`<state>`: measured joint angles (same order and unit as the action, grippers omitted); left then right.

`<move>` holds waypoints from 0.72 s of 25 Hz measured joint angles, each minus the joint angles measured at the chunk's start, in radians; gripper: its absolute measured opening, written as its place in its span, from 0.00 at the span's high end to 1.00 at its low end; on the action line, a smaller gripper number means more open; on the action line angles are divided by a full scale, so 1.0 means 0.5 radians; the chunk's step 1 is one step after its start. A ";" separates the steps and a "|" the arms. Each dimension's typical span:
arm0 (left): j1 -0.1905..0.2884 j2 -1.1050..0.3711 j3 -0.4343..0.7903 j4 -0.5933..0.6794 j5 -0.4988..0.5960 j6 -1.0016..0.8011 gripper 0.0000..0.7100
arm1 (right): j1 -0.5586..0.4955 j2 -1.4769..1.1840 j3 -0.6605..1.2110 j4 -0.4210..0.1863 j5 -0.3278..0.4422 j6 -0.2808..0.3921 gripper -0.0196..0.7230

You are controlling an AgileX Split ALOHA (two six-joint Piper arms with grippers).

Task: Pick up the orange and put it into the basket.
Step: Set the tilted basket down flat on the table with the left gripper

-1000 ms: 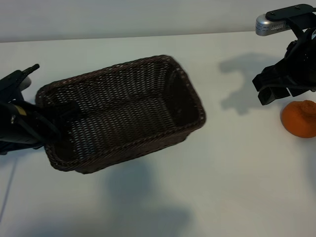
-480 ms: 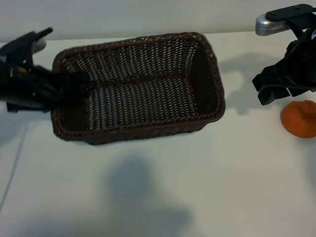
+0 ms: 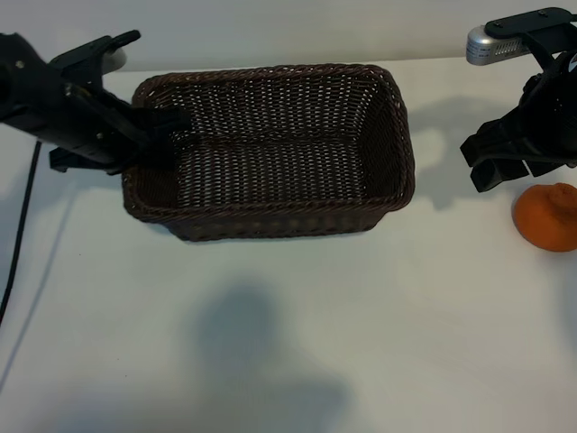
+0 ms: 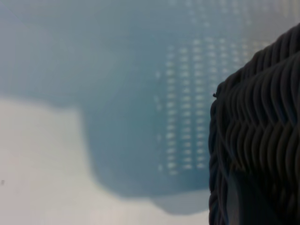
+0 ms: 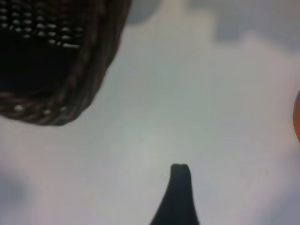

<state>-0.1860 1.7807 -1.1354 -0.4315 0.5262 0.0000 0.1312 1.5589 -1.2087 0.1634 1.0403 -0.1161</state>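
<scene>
Basket (image 3: pixel 270 149): dark brown wicker, rectangular, at the upper middle of the exterior view; its long sides run across the picture. It hangs above the white table (image 3: pixel 297 343), with a shadow not its own on the surface at about 6 o'clock from it.

Left gripper (image 3: pixel 162 126): at the 9 o'clock end of the basket, reaching in from the upper left. Its fingers are pinched on the short wall there, one finger showing inside the rim. In the left wrist view the woven wall (image 4: pixel 258 136) fills one side of the picture, close to the lens, with pale table behind.

Orange (image 3: pixel 547 216): on the table at the right edge of the exterior view, partly cut off by the frame, well apart from the basket (roughly 4 o'clock from the basket's right end).

Right gripper (image 3: pixel 505 167): hanging over the table between basket and orange, just beside the fruit; the orange lies at about 4 o'clock from it and is not touched. Its fingers stand spread, with nothing between them.

Right wrist view: one dark fingertip (image 5: pixel 180 174) over bare table, a rounded basket corner (image 5: pixel 70 93) on one side, and a thin sliver of orange (image 5: pixel 297 117) at the opposite edge.

Cable (image 3: pixel 20 225): a dark cord trailing down the table's left edge below the left arm.
</scene>
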 joint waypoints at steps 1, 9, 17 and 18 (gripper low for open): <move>-0.018 0.029 -0.027 0.000 -0.004 0.000 0.79 | 0.000 0.000 0.000 0.000 0.000 0.000 0.17; -0.152 0.214 -0.147 -0.066 -0.057 0.000 0.79 | 0.000 0.000 0.000 0.000 0.000 0.000 0.17; -0.190 0.353 -0.147 -0.100 -0.130 0.068 0.79 | 0.000 0.000 0.000 0.000 -0.001 0.000 0.17; -0.197 0.369 -0.147 -0.100 -0.135 0.083 0.79 | 0.000 0.000 0.000 0.000 -0.001 0.000 0.17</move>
<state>-0.2846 1.9653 -1.2090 -0.4813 0.4586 0.0415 0.1312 1.5589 -1.2087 0.1634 1.0400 -0.1161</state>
